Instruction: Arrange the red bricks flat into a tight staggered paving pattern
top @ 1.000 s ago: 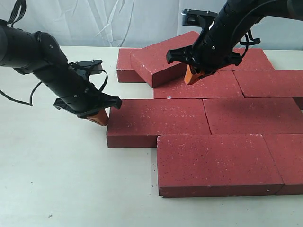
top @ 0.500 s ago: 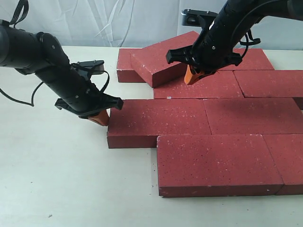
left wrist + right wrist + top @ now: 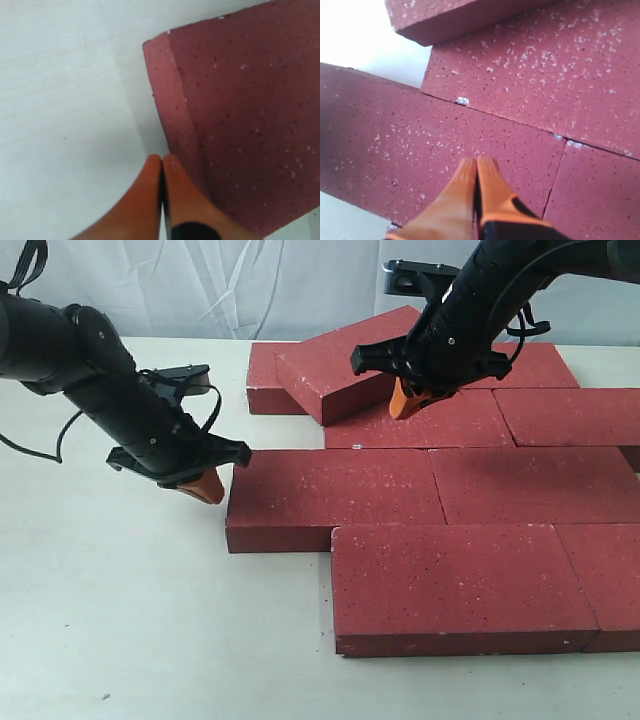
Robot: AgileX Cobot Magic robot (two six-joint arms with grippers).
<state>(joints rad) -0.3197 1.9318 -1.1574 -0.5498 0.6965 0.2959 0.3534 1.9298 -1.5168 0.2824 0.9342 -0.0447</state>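
Note:
Several red bricks lie flat in staggered rows on the white table. One red brick (image 3: pixel 345 365) at the back rests tilted on a flat one (image 3: pixel 265 375). My right gripper (image 3: pixel 403 400) is shut and empty, its tip clear of the tilted brick, to the right of its near end, well above a flat brick (image 3: pixel 420 150). My left gripper (image 3: pixel 205 487) is shut and empty, just left of the end face of the middle-row brick (image 3: pixel 335 495). In the left wrist view its orange fingertips (image 3: pixel 150 167) sit beside that brick's side face (image 3: pixel 170 100).
The white tabletop (image 3: pixel 120 620) spreads to the left and front of the bricks. A pale curtain (image 3: pixel 220 290) hangs behind the table. The front-row brick (image 3: pixel 455 585) sticks out nearest the camera, with a further brick (image 3: pixel 610 580) at its right.
My left gripper has drawn back a little to the left, away from the middle-row brick's end. The right arm and the bricks have not moved.

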